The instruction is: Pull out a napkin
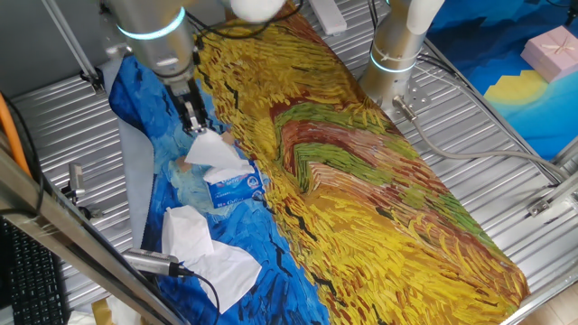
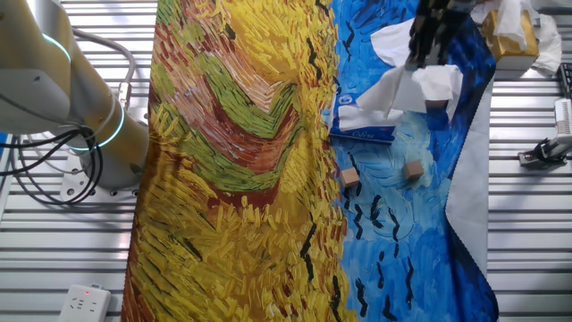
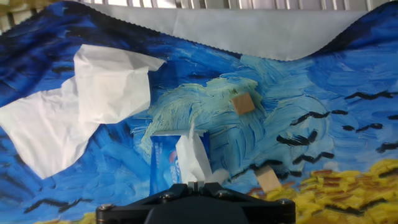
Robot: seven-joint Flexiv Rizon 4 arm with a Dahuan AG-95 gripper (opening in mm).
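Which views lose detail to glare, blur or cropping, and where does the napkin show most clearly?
One fixed view: the napkin is bright white, its creases washed out, and the gripper above it is slightly soft. The other fixed view: the gripper is dark and blurred, cropped by the top edge. Hand view: sharpest overall; the napkin rises from the tissue pack, though the fingertips are hidden.

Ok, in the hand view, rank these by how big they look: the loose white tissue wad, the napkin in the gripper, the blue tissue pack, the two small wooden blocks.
1. Tissue wad, clearly largest.
2. Tissue pack, though the napkin and hand housing hide part of it.
3. Napkin, close to the pack and nearest the camera, so this order is unsure.
4. The two wooden blocks look alike; not ranked.
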